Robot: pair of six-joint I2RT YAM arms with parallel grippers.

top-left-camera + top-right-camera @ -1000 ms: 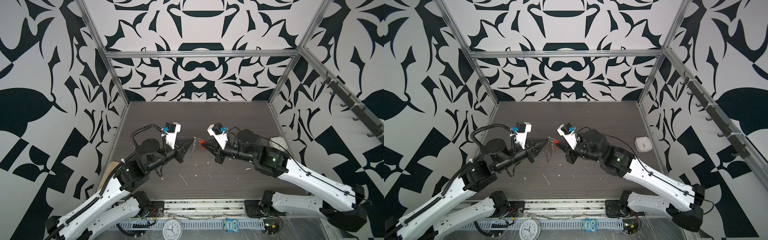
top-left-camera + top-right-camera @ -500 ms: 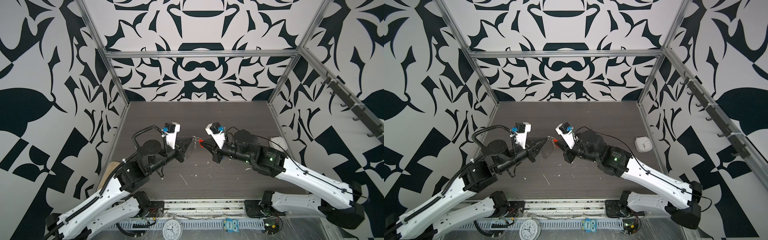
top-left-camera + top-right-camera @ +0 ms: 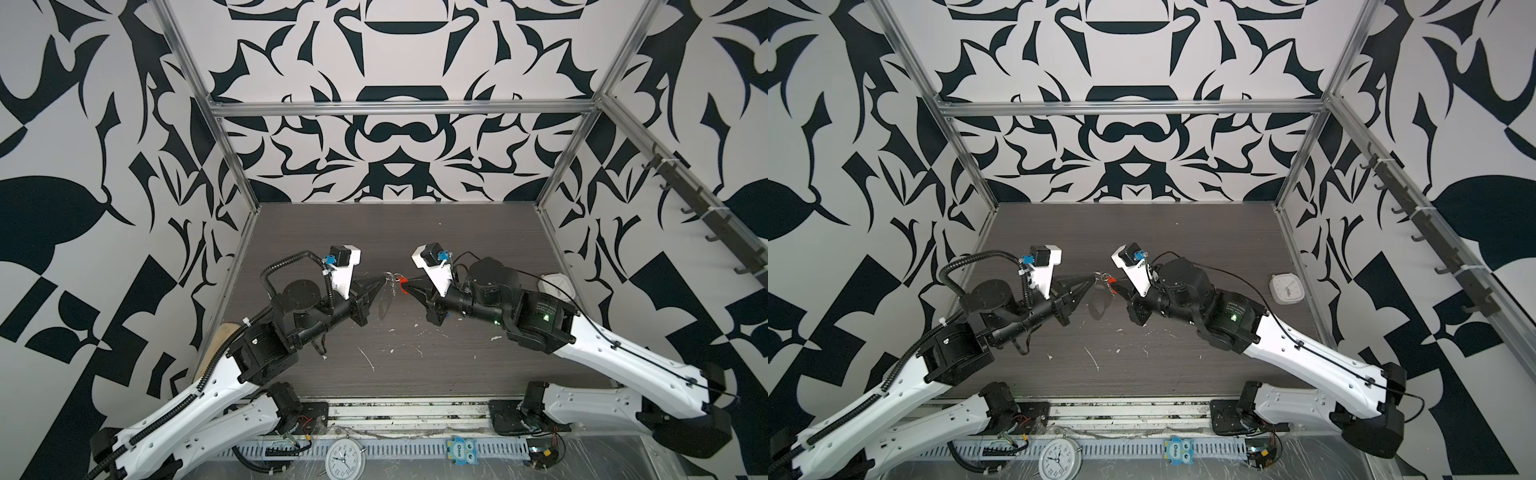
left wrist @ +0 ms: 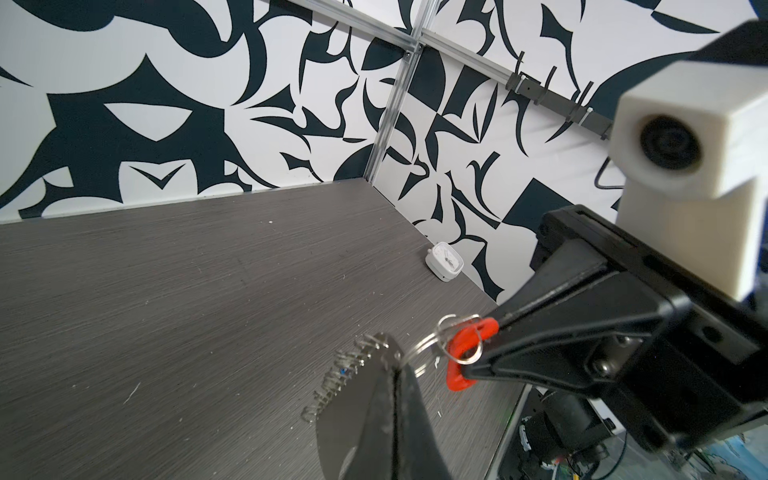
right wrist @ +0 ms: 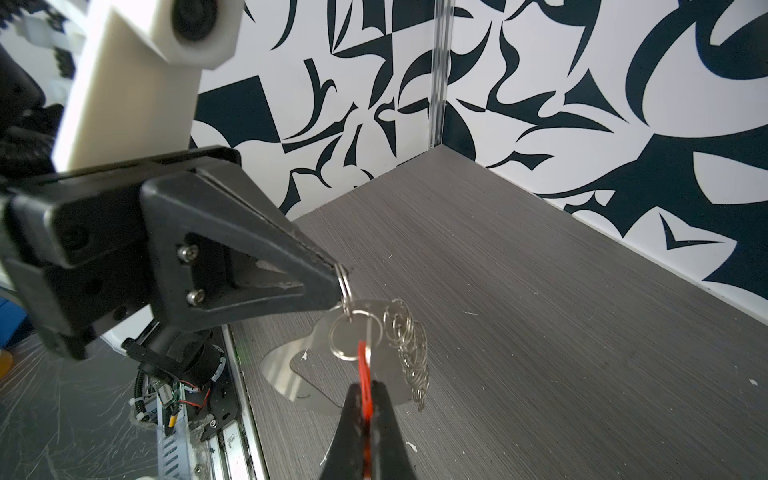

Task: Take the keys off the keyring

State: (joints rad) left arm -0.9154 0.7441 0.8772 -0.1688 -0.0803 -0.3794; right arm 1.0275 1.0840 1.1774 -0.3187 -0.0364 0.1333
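Table (image 3: 415,232): dark woodgrain, with a white clock (image 3: 1286,289) on it that we use as reference. We see the left gripper (image 3: 381,279) well to the left of the clock and raised off the table, clamped on a top ring of the keyring (image 5: 409,349). The right gripper (image 3: 409,287) sits between that and the clock, tips facing the left's, clenched on the red key (image 5: 363,370). The key is edge-on between its fingers, with its free end threaded through a ring just beside the left tips. The rest of the chain hangs loose below that ring.
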